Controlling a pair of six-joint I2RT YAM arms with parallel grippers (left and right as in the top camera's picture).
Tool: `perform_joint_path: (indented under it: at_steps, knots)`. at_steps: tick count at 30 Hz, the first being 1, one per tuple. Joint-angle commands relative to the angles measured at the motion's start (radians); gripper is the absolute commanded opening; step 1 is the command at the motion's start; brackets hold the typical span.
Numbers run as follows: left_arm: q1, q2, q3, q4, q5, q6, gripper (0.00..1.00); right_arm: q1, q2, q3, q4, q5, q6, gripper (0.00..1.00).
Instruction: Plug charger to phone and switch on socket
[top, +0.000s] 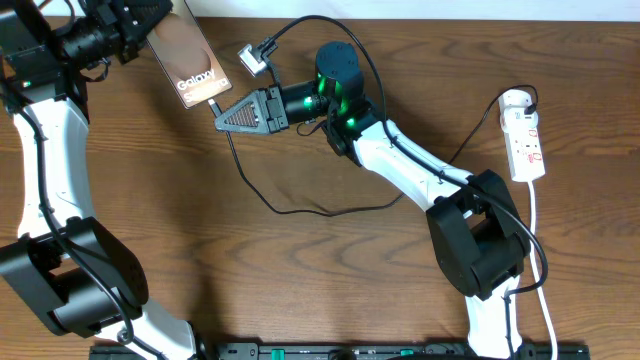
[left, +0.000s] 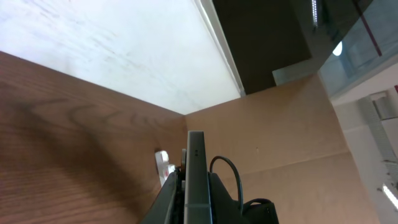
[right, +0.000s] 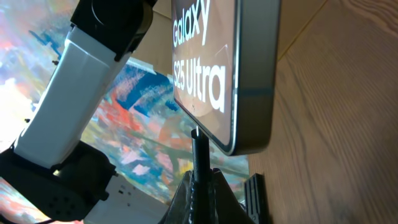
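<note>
Right wrist view: your right gripper (right: 200, 186) is pinched tight on the charger (right: 199, 149), tip right at the lower edge of the phone (right: 249, 74); seated or not, you can't tell; left gripper (top: 135, 30) clamps the phone's far end; push straight in next; in the overhead view, the socket (top: 525, 135) waits well apart, switch too small to read.

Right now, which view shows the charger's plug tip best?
Right wrist: the plug tip sits close-up in the right claw, at the phone edge. Overhead shows mostly the cable; left wrist shows only a cable loop behind the phone.
</note>
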Motion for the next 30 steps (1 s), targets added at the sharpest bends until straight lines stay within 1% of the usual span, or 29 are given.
perform_joint_path:
  at_steps: [1, 13, 19, 30]
  knots:
    - [-0.006, -0.011, 0.005, 0.002, 0.068, 0.002, 0.07, -0.002, 0.005, 0.012, 0.005, 0.117, 0.031, 0.01]
    - [-0.006, -0.011, 0.005, 0.002, 0.075, 0.002, 0.07, 0.0, 0.005, 0.012, 0.058, 0.135, 0.086, 0.01]
    - [-0.006, -0.011, 0.005, 0.002, 0.088, 0.002, 0.07, 0.004, 0.005, 0.012, 0.057, 0.149, 0.087, 0.01]
    - [-0.006, -0.011, 0.005, 0.002, 0.087, 0.002, 0.07, 0.004, 0.005, 0.012, 0.057, 0.203, 0.135, 0.01]
